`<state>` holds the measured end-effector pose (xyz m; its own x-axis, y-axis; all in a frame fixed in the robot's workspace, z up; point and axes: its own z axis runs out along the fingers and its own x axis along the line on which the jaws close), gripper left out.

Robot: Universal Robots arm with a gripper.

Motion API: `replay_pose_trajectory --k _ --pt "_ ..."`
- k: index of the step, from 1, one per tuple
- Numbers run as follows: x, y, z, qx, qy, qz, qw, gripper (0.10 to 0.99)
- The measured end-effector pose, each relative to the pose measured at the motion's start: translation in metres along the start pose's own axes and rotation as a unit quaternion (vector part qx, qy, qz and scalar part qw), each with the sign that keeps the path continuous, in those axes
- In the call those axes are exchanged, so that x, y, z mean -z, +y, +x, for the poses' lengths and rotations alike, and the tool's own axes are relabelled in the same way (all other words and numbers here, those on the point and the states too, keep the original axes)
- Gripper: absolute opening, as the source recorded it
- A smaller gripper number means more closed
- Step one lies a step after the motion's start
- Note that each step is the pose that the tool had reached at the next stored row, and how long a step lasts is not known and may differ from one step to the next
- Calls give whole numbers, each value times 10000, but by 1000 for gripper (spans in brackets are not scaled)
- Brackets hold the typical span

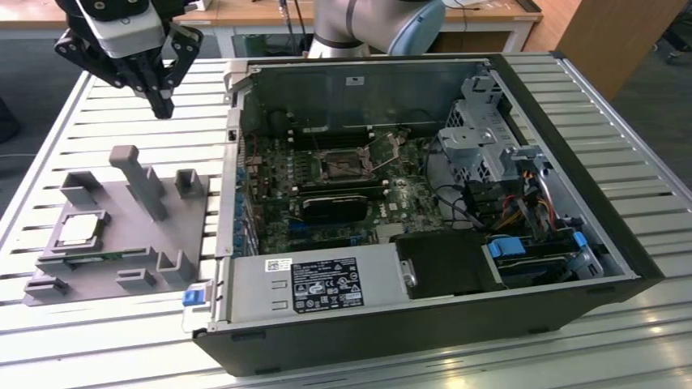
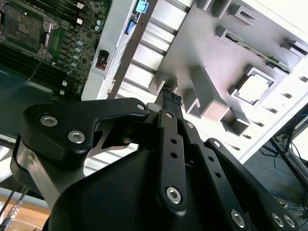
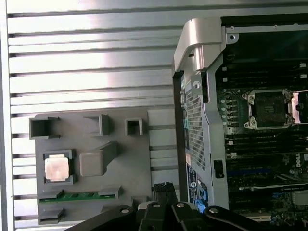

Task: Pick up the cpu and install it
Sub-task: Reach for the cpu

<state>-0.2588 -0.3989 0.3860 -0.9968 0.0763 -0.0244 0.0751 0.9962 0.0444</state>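
Fingers [image 1: 162, 104] pressed together, empty, above open table [image 1: 65, 138] slats near the tray [image 1: 184, 231] edge, cpu [image 1: 80, 229] well apart.

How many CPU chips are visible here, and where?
1. The cpu sits in a square recess of the grey tray, on the exterior view's left of the open computer case. Another could be hidden inside the case.
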Motion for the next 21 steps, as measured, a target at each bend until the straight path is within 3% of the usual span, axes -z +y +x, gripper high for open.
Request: replay_pose_trajectory --k 21 --pt "-3 -11 135 0 0 0 10000 106"
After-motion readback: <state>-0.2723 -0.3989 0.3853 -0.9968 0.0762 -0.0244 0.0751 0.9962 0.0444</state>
